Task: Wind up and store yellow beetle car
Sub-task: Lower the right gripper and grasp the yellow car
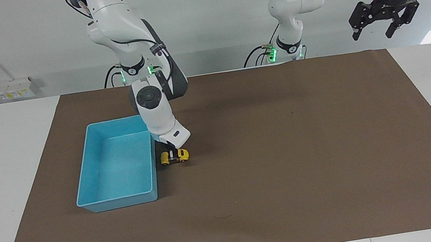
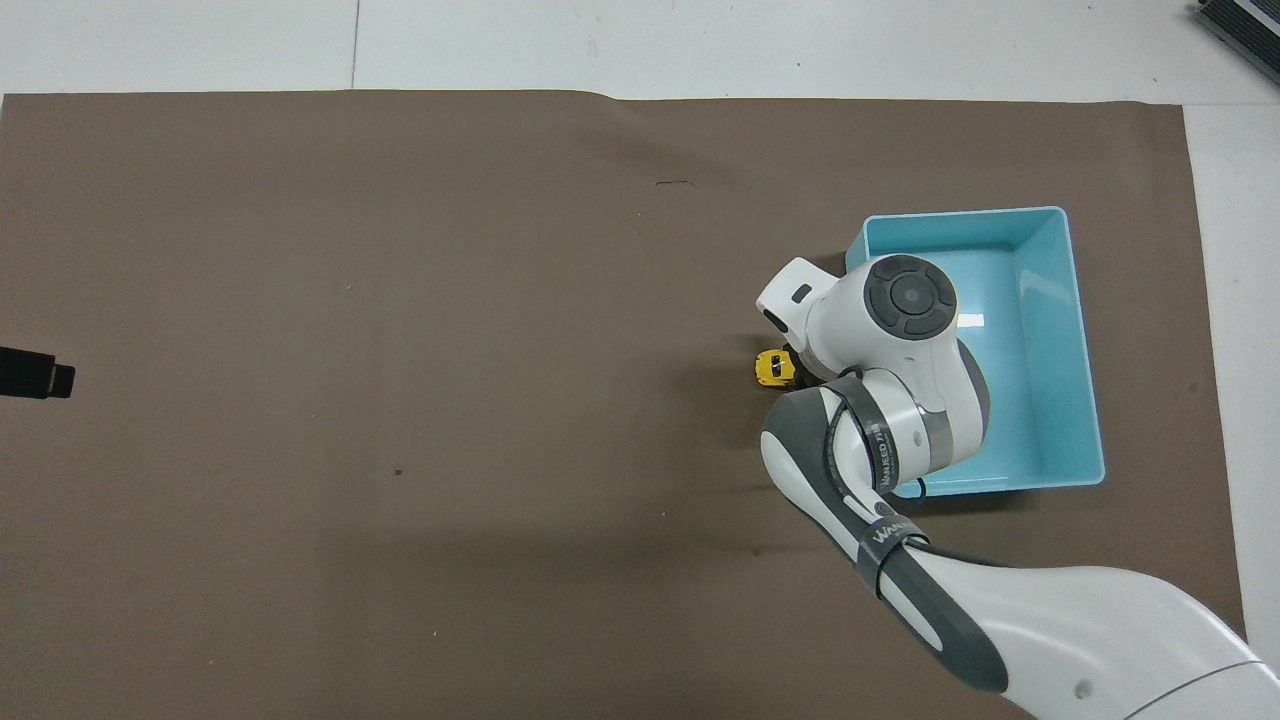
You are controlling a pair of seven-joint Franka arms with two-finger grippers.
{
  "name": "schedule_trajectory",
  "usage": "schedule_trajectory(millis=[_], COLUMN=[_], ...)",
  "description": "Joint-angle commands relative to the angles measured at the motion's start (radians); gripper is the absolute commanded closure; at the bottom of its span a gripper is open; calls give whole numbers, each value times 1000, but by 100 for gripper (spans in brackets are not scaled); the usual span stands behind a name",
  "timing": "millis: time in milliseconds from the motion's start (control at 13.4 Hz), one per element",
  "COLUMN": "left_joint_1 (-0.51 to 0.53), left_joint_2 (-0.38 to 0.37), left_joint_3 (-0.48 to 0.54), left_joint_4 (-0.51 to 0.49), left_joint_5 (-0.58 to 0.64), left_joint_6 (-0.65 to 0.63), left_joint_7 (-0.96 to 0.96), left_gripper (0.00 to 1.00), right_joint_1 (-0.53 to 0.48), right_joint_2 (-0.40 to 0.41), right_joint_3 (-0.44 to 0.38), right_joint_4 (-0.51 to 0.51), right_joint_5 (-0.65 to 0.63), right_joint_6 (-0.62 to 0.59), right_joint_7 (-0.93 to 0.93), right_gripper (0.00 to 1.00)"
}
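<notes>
The yellow beetle car (image 1: 174, 156) sits on the brown mat (image 1: 290, 161) covering the tabletop (image 1: 0, 170), just beside the blue bin (image 1: 85, 191), on the bin's side toward the left arm's end; the right tool (image 1: 172, 156) is down on the car, clamped across its body; the left tool (image 1: 384, 21) waits raised above the left arm's end of the tabletop, its fingers apart; a dark band on the right arm carries white lettering, too small to read with certainty.

glossy plastic blue bin (image 1: 119, 165), matt brown table mat (image 1: 290, 161)
</notes>
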Motion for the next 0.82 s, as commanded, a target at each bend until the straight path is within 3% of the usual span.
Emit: schedule_trajectory(millis=[0, 224, 745], left_joint_1=[9, 9, 7], left_joint_2=[0, 0, -2], left_joint_3=[-3, -3, -3], left_joint_4=[7, 7, 7], left_joint_5=[1, 1, 1], left_joint_6=[-14, -14, -14], left_joint_7=[-8, -7, -7], left_gripper=[0, 0, 0], right_joint_1=[4, 9, 9], right_joint_2=[1, -4, -34], right_joint_3=[3, 3, 8], right_joint_4=[11, 57, 136], right_joint_5=[5, -4, -4], right_joint_6=[1, -58, -158], right_joint_7=[15, 30, 58], right_gripper=[95, 100, 100])
